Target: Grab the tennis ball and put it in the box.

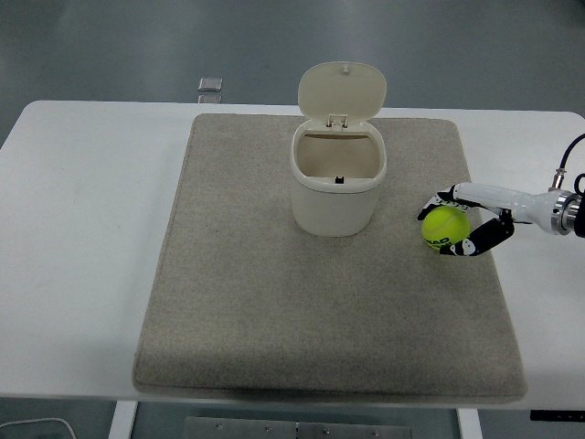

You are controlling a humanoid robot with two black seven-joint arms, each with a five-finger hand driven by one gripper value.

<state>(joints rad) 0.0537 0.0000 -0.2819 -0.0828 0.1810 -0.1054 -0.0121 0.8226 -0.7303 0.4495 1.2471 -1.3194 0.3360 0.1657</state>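
Note:
A yellow-green tennis ball [445, 227] lies on the beige mat [274, 320], to the right of the box. The box [337, 187] is a cream bin standing at the mat's middle back, its lid [342, 90] flipped up and its inside showing. My right hand [454, 225] comes in from the right edge at mat level. Its fingers [437, 200] curl over the far side of the ball and the thumb wraps the near side, so the hand is shut on the ball. The ball still rests on the mat. The left arm does not show.
The white table [82, 229] extends beyond the mat on both sides. A small grey square object [210, 85] lies at the table's back edge, left of the bin.

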